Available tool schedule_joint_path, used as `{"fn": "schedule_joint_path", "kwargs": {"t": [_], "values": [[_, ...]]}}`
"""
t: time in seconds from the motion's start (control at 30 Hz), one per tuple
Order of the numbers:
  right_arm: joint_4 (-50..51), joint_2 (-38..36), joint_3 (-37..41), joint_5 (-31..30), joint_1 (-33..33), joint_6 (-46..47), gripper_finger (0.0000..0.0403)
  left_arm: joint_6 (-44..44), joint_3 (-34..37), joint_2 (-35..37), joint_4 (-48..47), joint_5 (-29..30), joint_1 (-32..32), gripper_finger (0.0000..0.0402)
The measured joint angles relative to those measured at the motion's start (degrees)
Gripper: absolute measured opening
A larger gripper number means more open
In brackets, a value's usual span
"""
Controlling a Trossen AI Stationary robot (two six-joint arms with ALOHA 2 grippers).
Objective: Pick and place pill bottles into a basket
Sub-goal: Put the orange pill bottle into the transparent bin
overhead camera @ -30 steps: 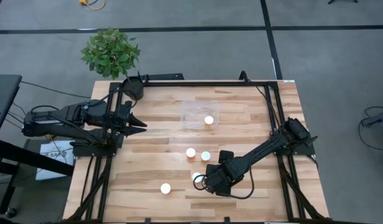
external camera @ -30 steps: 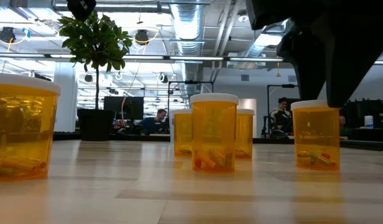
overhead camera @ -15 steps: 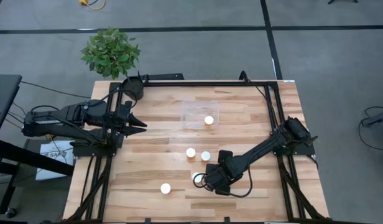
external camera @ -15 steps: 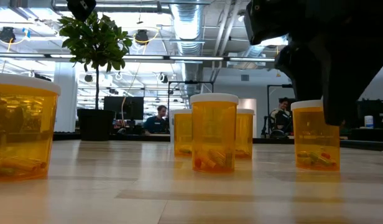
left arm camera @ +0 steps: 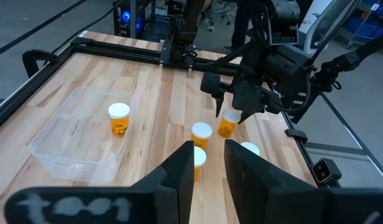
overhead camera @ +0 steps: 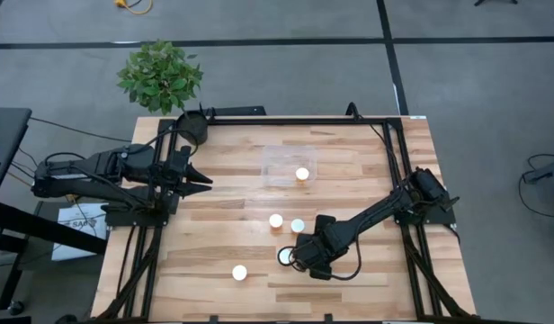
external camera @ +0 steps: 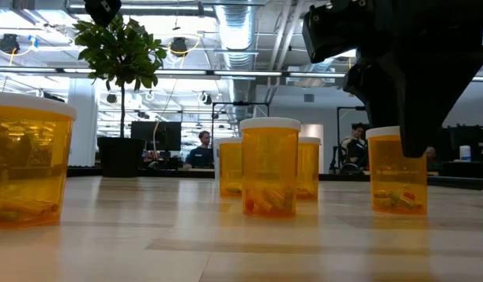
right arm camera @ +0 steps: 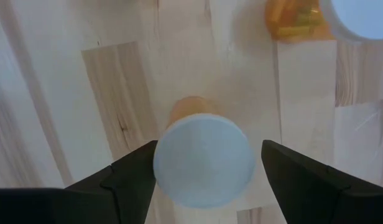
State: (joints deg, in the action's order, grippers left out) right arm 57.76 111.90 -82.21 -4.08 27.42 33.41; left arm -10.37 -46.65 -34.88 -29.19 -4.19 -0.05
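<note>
A light wooden table [overhead camera: 214,252] framed by black rails is sitting on a grey floor in the high view, with a leafy plant [overhead camera: 160,76] in a dark pot standing at its upper left corner. The basket [overhead camera: 290,166] is lying in the upper middle of the table and is holding one pill bottle [overhead camera: 302,175]. Two more bottles [overhead camera: 275,220] are standing side by side below it, and another one [overhead camera: 239,272] is standing alone at lower left. The right gripper [overhead camera: 287,256] is hanging over a bottle in the lower middle of the frame, its fingers spread on either side of the white cap. The left gripper [overhead camera: 205,179] is waiting at the left edge of the table, slightly open. In the low view, office desks and seated people are showing beyond the table; the nearest bottle [external camera: 26,160] is filling the left edge, a cluster is standing at centre, and the dark right arm is coming down from the upper right over the rightmost bottle [external camera: 397,171]. In the left wrist view, that arm's own fingers [left arm camera: 179,177] are slightly apart at the bottom of the frame. In the right wrist view, the white cap [right arm camera: 203,160] is sitting between the two dark fingers [right arm camera: 132,174], which are standing apart from it on both sides, so nothing is being gripped.
</note>
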Motion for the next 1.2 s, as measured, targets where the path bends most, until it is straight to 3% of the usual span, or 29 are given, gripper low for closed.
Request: {"fn": "schedule_joint_path", "kwargs": {"t": [0.6,0.9,1.2], "values": [[0.0,0.0,0.0,2.0,-0.3,-0.7,0.0203,0.0,0.0,0.0,0.0,0.0,0.0,0.0077],[2.2,0.0,-3.1,3.1,-1.7,-2.4,0.0225,0.0,0.0,0.0,0.0,0.0,0.0,0.0077],[8.1,0.0,-9.5,4.0,-4.7,-7.5,0.0198,0.0,0.0,0.0,0.0,0.0,0.0,0.0077]]}}
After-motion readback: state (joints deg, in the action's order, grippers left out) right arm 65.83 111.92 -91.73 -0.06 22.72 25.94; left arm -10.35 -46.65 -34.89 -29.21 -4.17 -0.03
